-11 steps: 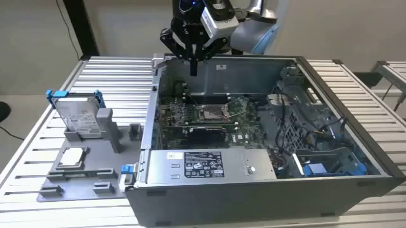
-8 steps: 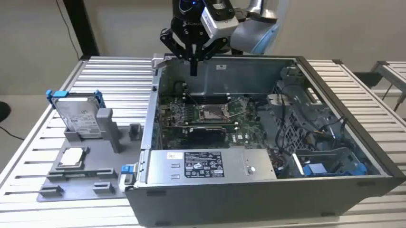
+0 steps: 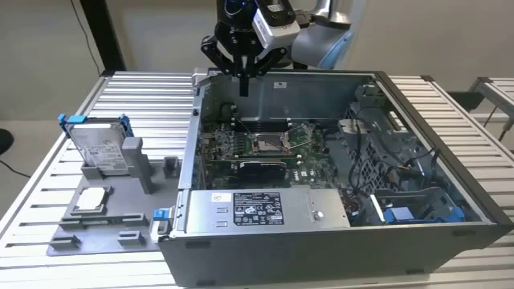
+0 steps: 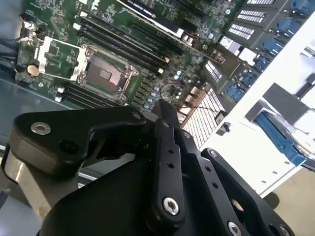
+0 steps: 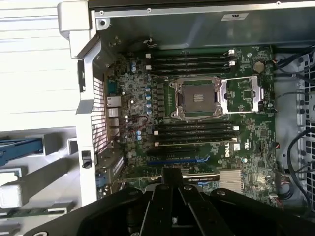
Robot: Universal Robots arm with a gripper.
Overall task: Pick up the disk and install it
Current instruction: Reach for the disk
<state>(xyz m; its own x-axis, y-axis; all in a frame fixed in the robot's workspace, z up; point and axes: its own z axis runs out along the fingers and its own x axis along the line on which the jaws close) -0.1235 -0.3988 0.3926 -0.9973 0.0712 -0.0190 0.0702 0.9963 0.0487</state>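
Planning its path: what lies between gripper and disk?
In the exterior view: the computer case's side wall, then bare table slats, between gripper and disk.

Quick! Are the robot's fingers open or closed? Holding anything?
Gripper: fingers closed, holding nothing; the disk stands apart from it.

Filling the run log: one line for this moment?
pincer: shut, empty, over open case | disk: upright in grey stand, untouched
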